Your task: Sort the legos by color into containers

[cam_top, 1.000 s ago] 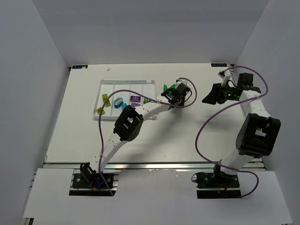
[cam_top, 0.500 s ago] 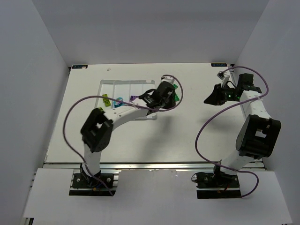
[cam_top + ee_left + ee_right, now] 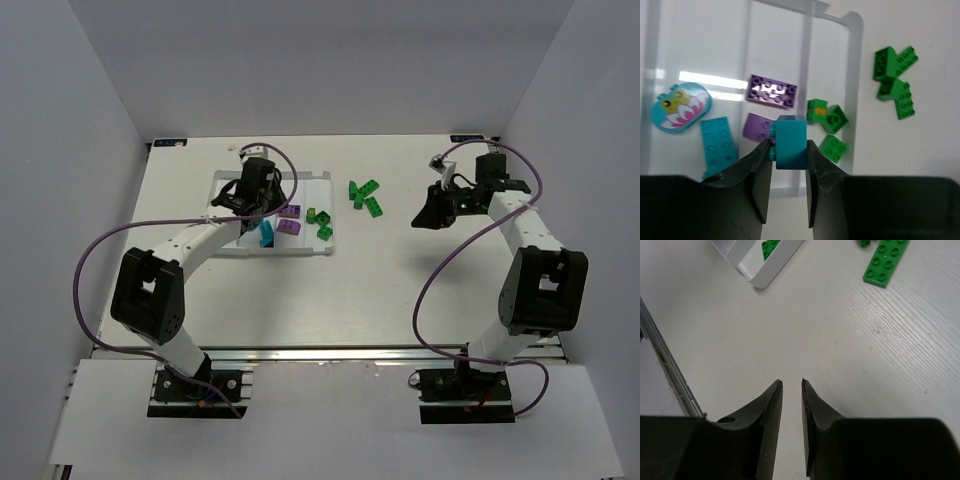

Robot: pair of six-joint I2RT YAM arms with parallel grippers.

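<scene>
The left gripper (image 3: 789, 146) clamped a teal brick (image 3: 791, 140), purple bricks (image 3: 771, 91) just beyond its jaws; the right gripper (image 3: 791, 385) had narrow, empty jaws.

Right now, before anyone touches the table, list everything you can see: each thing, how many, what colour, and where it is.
table: one, white, under everything
tray: one, white, long compartments, far left part of the table
green bricks in tray: three, green, rightmost compartment
purple bricks: two, purple, compartment left of the green one
teal plate: one, teal, next compartment to the left
oval picture piece: one, teal, same compartment as the plate
loose green bricks: four, green, on the table right of the tray
teal brick: one, teal, held above the tray
left tool: one, black, closed on the teal brick
right tool: one, black, almost closed, empty, over bare table
</scene>
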